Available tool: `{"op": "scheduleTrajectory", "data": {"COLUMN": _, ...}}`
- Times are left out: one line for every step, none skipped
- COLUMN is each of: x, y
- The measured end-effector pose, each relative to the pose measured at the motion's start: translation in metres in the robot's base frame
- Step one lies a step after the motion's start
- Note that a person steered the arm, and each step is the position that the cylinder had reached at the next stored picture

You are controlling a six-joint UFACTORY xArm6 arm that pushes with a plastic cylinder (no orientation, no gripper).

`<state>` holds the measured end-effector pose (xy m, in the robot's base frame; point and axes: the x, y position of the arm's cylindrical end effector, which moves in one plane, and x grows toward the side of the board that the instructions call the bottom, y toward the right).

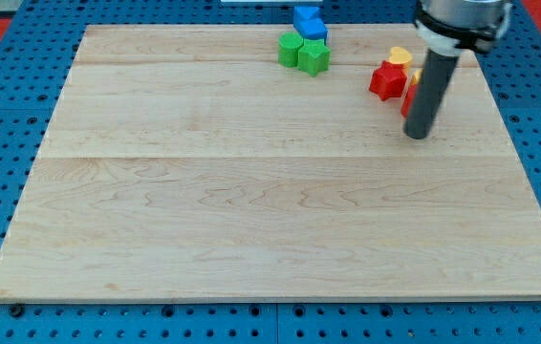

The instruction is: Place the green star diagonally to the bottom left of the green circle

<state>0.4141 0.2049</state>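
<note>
Worktop [251, 248] lies bare up front; my tip [419, 136], a jawless tool gripping nothing, stands by the red block [387, 80]. Green star [314, 57] touches green circle [291, 50] on its right: placement apparently unstarted.

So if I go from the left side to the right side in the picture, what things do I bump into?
Green block → green star → red star → my tip. The blue blocks sit above the green ones and overlap them, so I leave them out.
</note>
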Motion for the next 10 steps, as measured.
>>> {"op": "scheduleTrajectory", "data": {"x": -0.041, "y": 0.098}}
{"op": "scheduleTrajectory", "data": {"x": -0.142, "y": 0.104}}
{"op": "scheduleTrajectory", "data": {"x": -0.200, "y": 0.068}}
{"op": "scheduleTrajectory", "data": {"x": -0.223, "y": 0.035}}
{"op": "scheduleTrajectory", "data": {"x": -0.223, "y": 0.035}}
{"op": "scheduleTrajectory", "data": {"x": -0.223, "y": -0.022}}
{"op": "scheduleTrajectory", "data": {"x": -0.209, "y": -0.097}}
{"op": "scheduleTrajectory", "data": {"x": -0.180, "y": -0.116}}
{"op": "scheduleTrajectory", "data": {"x": -0.139, "y": -0.157}}
{"op": "scheduleTrajectory", "data": {"x": -0.115, "y": -0.216}}
